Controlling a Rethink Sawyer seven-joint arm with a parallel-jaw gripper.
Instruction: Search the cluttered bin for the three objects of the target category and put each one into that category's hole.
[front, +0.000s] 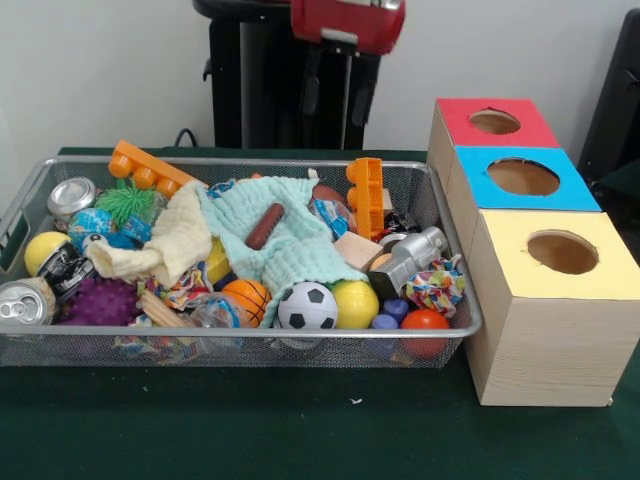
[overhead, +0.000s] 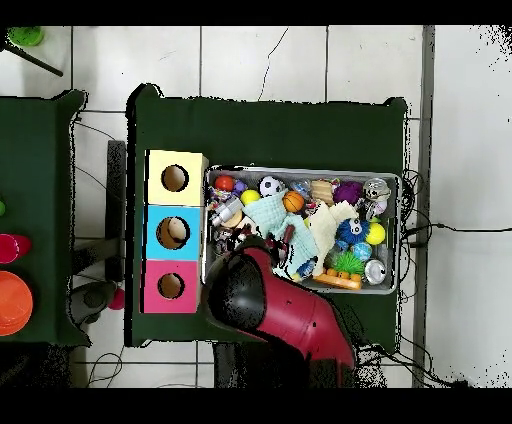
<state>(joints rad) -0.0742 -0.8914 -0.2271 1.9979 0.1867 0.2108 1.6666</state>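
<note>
Silver wire mesh forms the cluttered bin (front: 455, 322), and every place below is given from it. Just beside its end wall stands the yellow-topped box, whose round hole (front: 562, 252) looks empty. One multicolour fabric scrunch (front: 435, 287) lies inside the bin's corner nearest that box, touching a grey metal toy (front: 410, 258). A second patterned scrap (front: 185, 292) seems to peek out below the pale-yellow cloth (front: 170, 240) near the bin's front wall; a third I cannot pick out. The arm (overhead: 290, 310) hangs over the bin's robot-side edge, and its gripper is spread. Best to begin with the corner scrunch: come straight down, pinch only cloth, clear the mesh wall, then release squarely above the hole.
</note>
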